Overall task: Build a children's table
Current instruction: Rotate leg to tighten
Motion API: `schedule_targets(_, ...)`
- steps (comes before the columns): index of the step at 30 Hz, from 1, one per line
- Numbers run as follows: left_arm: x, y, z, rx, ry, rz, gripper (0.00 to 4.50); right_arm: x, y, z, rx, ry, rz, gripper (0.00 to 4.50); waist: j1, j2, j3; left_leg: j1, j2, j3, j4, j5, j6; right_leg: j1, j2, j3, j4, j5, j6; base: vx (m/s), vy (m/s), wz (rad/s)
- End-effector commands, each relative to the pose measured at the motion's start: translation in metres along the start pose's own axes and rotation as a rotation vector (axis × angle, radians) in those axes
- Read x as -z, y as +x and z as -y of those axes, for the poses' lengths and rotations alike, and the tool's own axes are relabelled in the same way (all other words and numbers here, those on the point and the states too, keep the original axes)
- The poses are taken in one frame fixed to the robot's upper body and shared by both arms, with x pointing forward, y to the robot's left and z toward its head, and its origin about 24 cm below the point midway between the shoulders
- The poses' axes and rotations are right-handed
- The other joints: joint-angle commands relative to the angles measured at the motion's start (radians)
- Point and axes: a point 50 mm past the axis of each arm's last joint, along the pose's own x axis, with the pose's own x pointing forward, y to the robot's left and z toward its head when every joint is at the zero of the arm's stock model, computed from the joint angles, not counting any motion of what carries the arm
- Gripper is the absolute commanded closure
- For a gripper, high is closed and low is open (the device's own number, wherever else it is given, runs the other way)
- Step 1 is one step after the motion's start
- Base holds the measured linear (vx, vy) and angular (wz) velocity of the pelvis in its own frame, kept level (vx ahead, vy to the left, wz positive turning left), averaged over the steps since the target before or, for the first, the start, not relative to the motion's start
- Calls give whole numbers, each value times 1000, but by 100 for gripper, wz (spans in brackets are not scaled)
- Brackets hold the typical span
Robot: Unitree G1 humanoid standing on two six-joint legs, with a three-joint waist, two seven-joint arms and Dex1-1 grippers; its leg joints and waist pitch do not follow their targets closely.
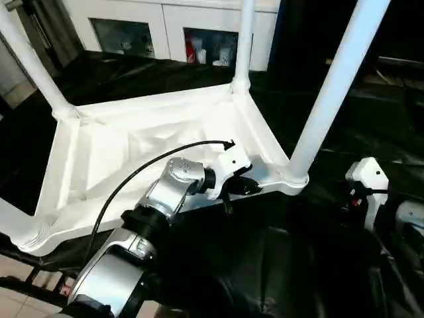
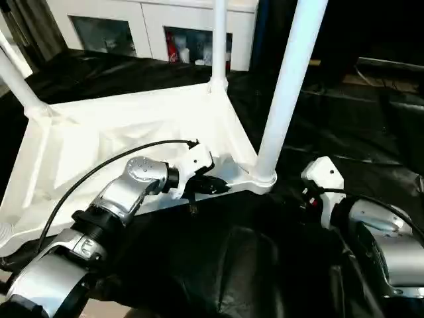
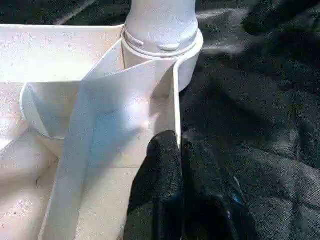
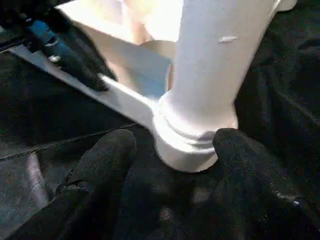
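The white tabletop [image 1: 132, 142] lies upside down on the black-draped work table, ribbed underside up. White legs stand upright in its corner sockets: far left leg [image 1: 30, 63], far right leg [image 1: 245, 40] and near right leg [image 1: 334, 89]. My left gripper [image 3: 175, 150] is shut on the tabletop's near rim [image 3: 176, 100], one finger inside the wall and one outside, close to the near right socket [image 1: 291, 179]. My right gripper [image 4: 172, 147] is open. Its fingers [image 4: 107, 150] stand on either side of that socket at the leg's base.
Black cloth [image 1: 278, 265] covers the work table around the tabletop. A white cabinet with glass doors [image 1: 165, 30] stands behind. The near left corner socket [image 1: 30, 235] hangs by the table's front edge, above the floor [image 1: 13, 301]. My right wrist housing [image 2: 321, 175] sits right of the near right leg.
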Motion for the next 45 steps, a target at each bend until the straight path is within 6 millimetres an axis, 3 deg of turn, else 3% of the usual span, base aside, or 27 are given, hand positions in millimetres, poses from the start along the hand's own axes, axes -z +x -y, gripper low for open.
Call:
schedule_targets(1,-12,2,5,40,56,68,450,-5,-3,-3,-30,-2,19,159,-3,-25,-76,41,114,-58,-80,-236,91,31,-82,31,-67,-242,-244,0,0,0)
schedule_targets(4,-11,1,6,31,72,79,450,-6,0,-16,-106,5,30,159,0,-26,-81,31,116,-60,-76,-178,126,39,-83,29,-53,-149,-250,0,0,0)
schedule_targets(5,-12,0,7,30,71,88,450,-7,2,-19,-115,4,35,159,-1,-27,-81,30,115,-60,-74,-170,132,38,-82,28,-53,-142,-251,0,0,0)
schedule_targets(6,-12,-1,7,34,53,99,405,-8,6,-21,-119,1,41,149,-1,-27,-83,33,114,-58,-72,-163,137,36,-83,28,-53,-139,-257,0,0,0)
schedule_targets(9,-15,-7,7,24,23,138,388,-11,22,-32,-161,6,68,149,0,-27,-82,32,113,-57,-73,-175,129,35,-85,27,-55,-174,-262,0,0,0)
schedule_targets(12,-16,-17,4,-11,4,174,348,-13,34,-38,-180,3,84,149,-5,-25,-79,36,116,-59,-79,-205,107,29,-79,27,-55,-198,-259,0,0,0)
schedule_targets(13,-15,-31,3,-38,-17,181,345,-16,45,-36,-133,2,103,149,-6,-24,-78,36,115,-59,-80,-211,98,29,-79,28,-55,-206,-254,0,0,0)
schedule_targets(15,-14,-41,3,-52,-32,184,334,-17,51,-35,-99,2,111,149,-11,-27,-73,31,112,-60,-84,-214,89,26,-79,28,-54,-217,-250,0,0,0)
schedule_targets(16,-12,-51,5,-61,-45,186,305,-19,56,-34,-80,21,120,149,-21,-27,-73,28,111,-64,-86,-213,76,30,-81,27,-50,-235,-241,0,0,0)
schedule_targets(17,-9,-60,9,-66,-60,184,305,-19,61,-33,-63,34,129,149,-26,-30,-68,30,109,-60,-89,-224,75,25,-77,29,-57,-254,-235,0,0,0)
schedule_targets(19,-3,-74,17,-65,-84,175,293,-21,67,-35,-58,58,140,149,-30,-25,-66,34,110,-61,-90,-245,57,22,-77,31,-60,-283,-230,0,0,0)
schedule_targets(20,2,-84,24,-61,-104,165,280,-22,73,-38,-63,72,148,149,-29,-26,-62,42,114,-61,-95,-265,39,15,-73,34,-57,-292,-220,0,0,0)
schedule_targets(21,5,-91,30,-55,-118,161,266,-23,76,-40,-67,75,153,149,-36,-43,-52,36,112,-59,-100,-267,39,13,-69,33,-60,-299,-214,0,0,0)
schedule_targets(22,9,-103,42,-40,-148,156,258,-26,83,-44,-82,85,166,149,-33,-33,-55,38,114,-65,-101,-270,28,14,-72,32,-51,-298,-212,0,0,0)
schedule_targets(23,9,-107,45,-35,-156,154,254,-26,84,-45,-86,87,170,149,-39,-40,-46,37,112,-61,-106,-280,29,8,-66,34,-59,-309,-204,0,0,0)
schedule_targets(24,11,-113,52,-33,-177,148,247,-28,89,-47,-82,89,177,149,-37,-34,-46,46,111,-59,-106,-297,13,4,-63,35,-59,-316,-198,0,0,0)
schedule_targets(25,13,-119,58,-43,-193,140,234,-29,94,-49,-80,100,184,149,-38,-38,-40,48,111,-56,-110,-305,-1,-2,-58,37,-61,-304,-198,0,0,0)
schedule_targets(26,15,-123,62,-59,-199,130,221,-31,97,-50,-78,105,190,149,-35,-36,-40,51,111,-55,-110,-310,-8,-4,-56,37,-59,-301,-194,0,0,0)
schedule_targets(27,18,-127,64,-92,-204,109,214,-32,102,-51,-62,110,199,149,-35,-40,-36,51,111,-56,-111,-317,-16,-6,-58,39,-57,-296,-196,0,0,0)
schedule_targets(28,23,-132,66,-140,-208,78,209,-34,107,-52,-38,122,207,149,-36,-41,-30,40,111,-61,-119,-328,-28,1,-62,41,-58,-316,-176,0,0,0)
schedule_targets(29,27,-137,68,-186,-209,47,201,-36,111,-53,-27,136,214,149,-35,-39,-29,48,111,-57,-117,-335,-36,-8,-60,43,-60,-315,-173,0,0,0)
schedule_targets(30,29,-140,69,-213,-210,26,191,-37,114,-53,-21,146,218,149,-41,-43,-27,42,109,-58,-118,-337,-42,-3,-61,46,-60,-306,-169,0,0,0)
schedule_targets(33,44,-157,75,-351,-279,-37,165,-46,127,-53,67,192,253,149,-39,-42,-27,47,108,-54,-119,-313,-50,-7,-58,48,-58,-274,-159,0,0,0)
schedule_targets(34,48,-161,79,-363,-304,-54,146,-48,130,-52,105,214,266,149,-42,-45,-26,43,108,-55,-122,-309,-56,-5,-60,47,-56,-263,-163,0,0,0)
schedule_targets(40,62,-172,100,-390,-386,-157,100,-52,135,-34,314,321,300,149,-46,-46,-19,57,102,-44,-121,-295,-52,-13,-47,50,-59,-212,-150,0,0,0)
schedule_targets(43,63,-174,101,-410,-386,-174,76,-52,134,-27,380,335,306,149,-44,-46,-21,51,101,-45,-120,-252,-45,-4,-45,47,-51,-154,-151,0,0,0)
schedule_targets(45,62,-175,101,-435,-386,-175,67,-52,133,-18,446,349,308,149,-40,-43,-23,54,101,-44,-118,-240,-44,-5,-44,46,-48,-137,-151,0,0,0)
